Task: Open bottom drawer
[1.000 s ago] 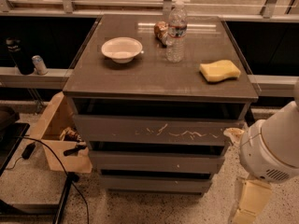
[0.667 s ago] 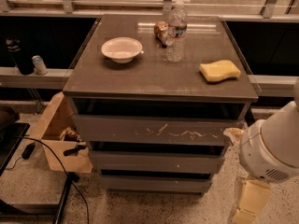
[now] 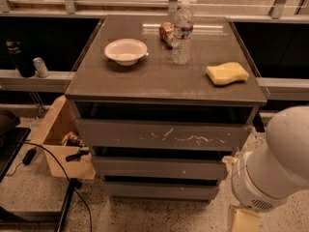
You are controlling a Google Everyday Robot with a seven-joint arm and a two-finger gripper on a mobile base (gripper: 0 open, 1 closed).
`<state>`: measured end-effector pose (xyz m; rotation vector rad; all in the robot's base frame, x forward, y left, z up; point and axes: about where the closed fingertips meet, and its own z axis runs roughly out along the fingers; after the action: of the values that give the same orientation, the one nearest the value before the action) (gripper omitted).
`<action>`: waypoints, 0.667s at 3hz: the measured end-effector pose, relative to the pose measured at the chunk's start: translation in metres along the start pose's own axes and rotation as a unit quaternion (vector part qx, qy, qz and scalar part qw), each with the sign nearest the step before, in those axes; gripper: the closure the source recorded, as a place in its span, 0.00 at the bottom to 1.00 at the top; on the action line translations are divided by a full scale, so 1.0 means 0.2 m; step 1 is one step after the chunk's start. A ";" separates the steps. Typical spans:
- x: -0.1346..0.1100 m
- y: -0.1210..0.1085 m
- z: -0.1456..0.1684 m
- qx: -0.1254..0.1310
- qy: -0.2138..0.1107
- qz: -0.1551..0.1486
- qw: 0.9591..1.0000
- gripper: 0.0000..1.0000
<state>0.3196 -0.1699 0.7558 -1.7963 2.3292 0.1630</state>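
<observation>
The gripper (image 3: 244,220) shows as a cream-coloured piece at the bottom right edge of the view, low over the speckled floor (image 3: 38,192). Whether it is released or clamped on anything cannot be told. Above it bulges the robot's white arm (image 3: 277,168), which stands just right of the lower right corner of the grey cabinet (image 3: 159,79) in this view.

Just left of the gripper, lowest in the cabinet, is the bottom drawer (image 3: 161,191). Its slim, plain dark grey front looks pushed in, and nothing touches it. Above it sits the middle front (image 3: 145,167) with one tiny white speck, and above that the taller top front (image 3: 120,132), streaked with white scratches.

On the cabinet top stand a white bowl (image 3: 126,51) towards the left, a clear water bottle (image 3: 182,33) near the middle back and a yellow sponge (image 3: 227,73) at the right. A small brown item (image 3: 166,33) sits just behind the bottle (too blurred to name).

To the cabinet's left an open cardboard box (image 3: 55,129) rests close against its side, with a black cable (image 3: 58,166) trailing across the floor in front. Further left, on a ledge, are a dark flask (image 3: 19,58) and a can (image 3: 40,67).
</observation>
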 end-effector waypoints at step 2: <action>0.06 0.06 0.32 -0.002 0.008 0.007 1.000 0.00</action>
<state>0.3103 -0.1643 0.6897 -1.7886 2.3545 0.1564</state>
